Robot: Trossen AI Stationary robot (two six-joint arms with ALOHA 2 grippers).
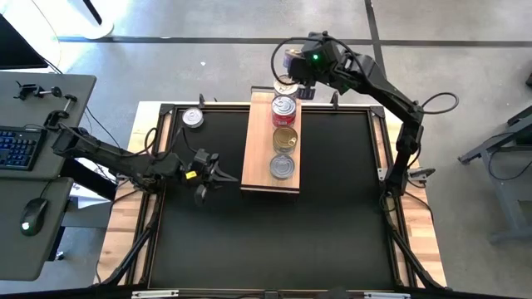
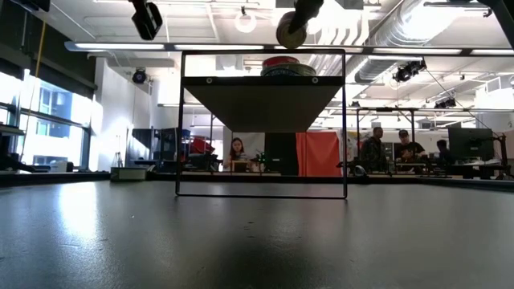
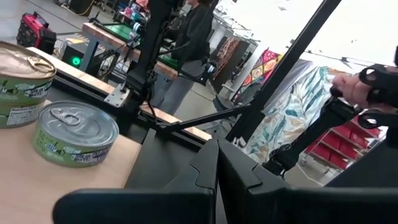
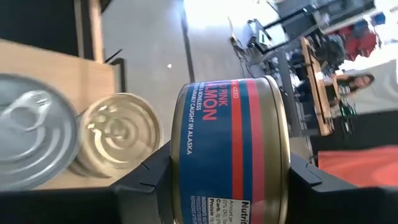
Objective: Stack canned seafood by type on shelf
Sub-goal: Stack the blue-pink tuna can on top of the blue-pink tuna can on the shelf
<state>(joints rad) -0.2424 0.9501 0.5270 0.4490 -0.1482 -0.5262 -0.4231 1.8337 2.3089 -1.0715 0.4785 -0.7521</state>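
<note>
The shelf [image 1: 259, 158] is a light-brown board raised on a black wire frame [image 2: 261, 120] at mid table. Several tins stand in a row on it: a gold one [image 1: 285, 86] at the far end, a red-sided one [image 1: 283, 109], a gold-lidded stack [image 1: 284, 139] and a silver-lidded one [image 1: 282, 167]. In the left wrist view the near two carry green labels [image 3: 74, 134]. One more tin [image 1: 193, 118] rests in the black tabletop's far-left corner. My right gripper [image 1: 296, 63] hovers over the shelf's far end, shut on a blue-and-red salmon tin [image 4: 233, 149]. My left gripper [image 1: 218, 174] is shut, left of the shelf. My right gripper pinches the salmon tin between its two fingers [image 4: 149, 177], which press on the tin's two flat ends. The side label [image 4: 211, 143] faces the wrist camera, so the tin stands on edge. It is lifted clear above the shelf's far end [image 2: 291, 28].
The black tabletop around the shelf's near end [image 1: 270, 184] is bare. A desk with keyboard and mouse [image 1: 33, 149] stands left of the table. People sit in the room beyond [image 2: 385, 148].
</note>
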